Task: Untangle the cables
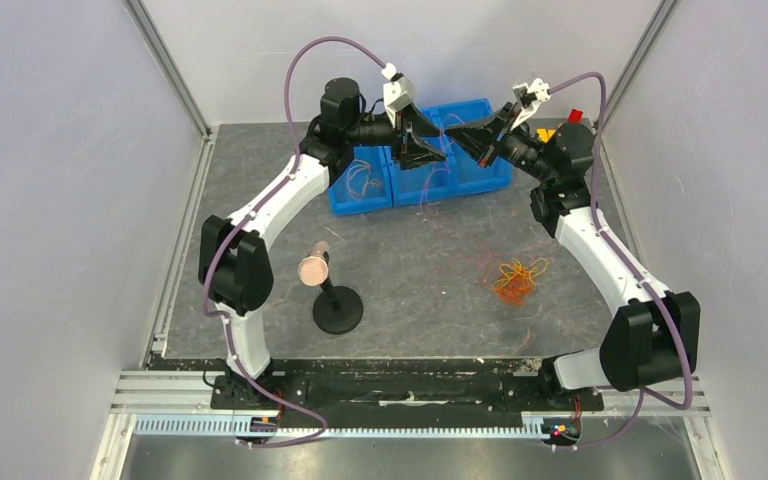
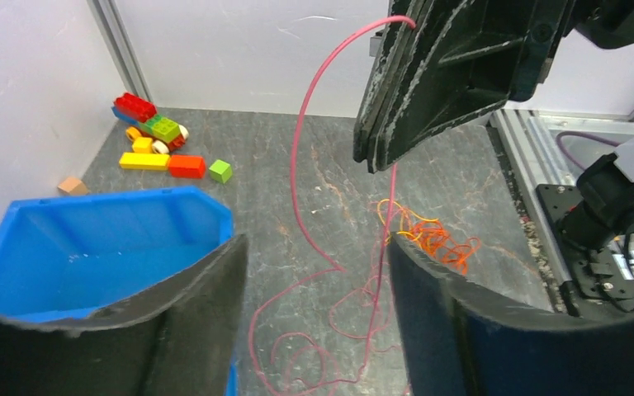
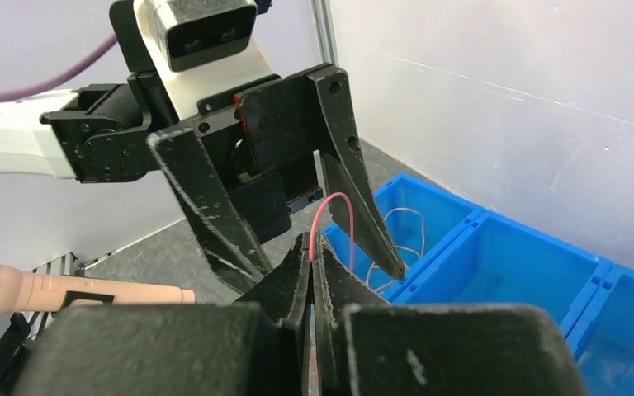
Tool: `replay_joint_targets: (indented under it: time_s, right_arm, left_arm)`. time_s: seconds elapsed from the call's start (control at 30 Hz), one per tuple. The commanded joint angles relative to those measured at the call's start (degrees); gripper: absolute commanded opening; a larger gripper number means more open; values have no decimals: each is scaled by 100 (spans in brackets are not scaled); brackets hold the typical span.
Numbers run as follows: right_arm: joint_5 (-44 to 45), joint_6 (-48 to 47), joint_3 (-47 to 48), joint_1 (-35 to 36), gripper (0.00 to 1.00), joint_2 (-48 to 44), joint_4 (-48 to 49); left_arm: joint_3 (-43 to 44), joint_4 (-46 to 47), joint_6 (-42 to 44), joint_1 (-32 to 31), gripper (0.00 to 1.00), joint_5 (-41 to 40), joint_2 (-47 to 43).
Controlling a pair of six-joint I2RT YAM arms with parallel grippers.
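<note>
a dark grey, mottled and scuffed table [image 1: 420, 265] sits inside a booth of plain white walls [image 1: 50, 180], with aluminium rails [image 1: 400, 428] along its near edge and up the corners. a row of blue bins [image 1: 365, 205] stands at the far side against the back wall. a heap of toy bricks [image 2: 161, 144] lies in a far corner, and a microphone [image 1: 313, 268] on a round black stand is near the left arm [image 1: 260, 210].

both arms reach over the bins and meet there. the right jaws are pressed closed on a red-pink cable [image 2: 297, 165]; a small loop of it sticks up from between their tips. from there it hangs to the table and spreads in loose loops just in front of the bins. the left jaws stand wide apart, one on either side of the right tips and the cable, holding nothing.

an orange tangle [image 1: 518, 280] lies on the table in front of the right arm [image 1: 600, 250], well apart from the bins. thin strands [image 1: 360, 180] rest in the leftmost bin; their colour is hard to tell.
</note>
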Motion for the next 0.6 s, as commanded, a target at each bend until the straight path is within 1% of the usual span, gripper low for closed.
replay_joint_targets:
  time_s: [0.0, 0.07, 0.1, 0.13, 0.17, 0.2, 0.3, 0.4, 0.5, 0.53, 0.57]
  right_arm:
    - [-92, 135, 372, 19, 0, -138, 308]
    - [-101, 283, 420, 17, 0, -152, 405]
    - [-110, 393, 427, 22, 0, -154, 503]
    - [-118, 521, 440, 23, 0, -137, 611]
    - [-110, 635, 468, 22, 0, -103, 684]
    - [-101, 726, 495, 23, 0, -73, 721]
    - [-93, 833, 548, 21, 0, -3, 821]
    - [-68, 872, 615, 7, 0, 10, 822]
    - [-67, 888, 678, -3, 0, 7, 827]
    - [-60, 903, 702, -16, 0, 17, 829]
    - [-57, 904, 716, -43, 0, 16, 821]
  left_arm:
    - [169, 538, -532, -21, 58, 19, 140]
    - [89, 784, -785, -7, 45, 38, 164]
    - [33, 947, -958, -7, 44, 75, 169]
    - [-17, 1164, -1116, -26, 51, 105, 173]
    - [-59, 1340, -1270, -48, 61, 112, 186]
    - [-88, 1500, -1416, -66, 66, 117, 204]
    - [-82, 1844, -1723, -112, 66, 84, 280]
    - [-77, 2019, -1957, -122, 54, 96, 364]
    - [-179, 2111, -2018, -113, 45, 104, 358]
    - [-213, 2191, -2091, -117, 40, 118, 354]
    - [-231, 2268, -2167, -113, 29, 136, 351]
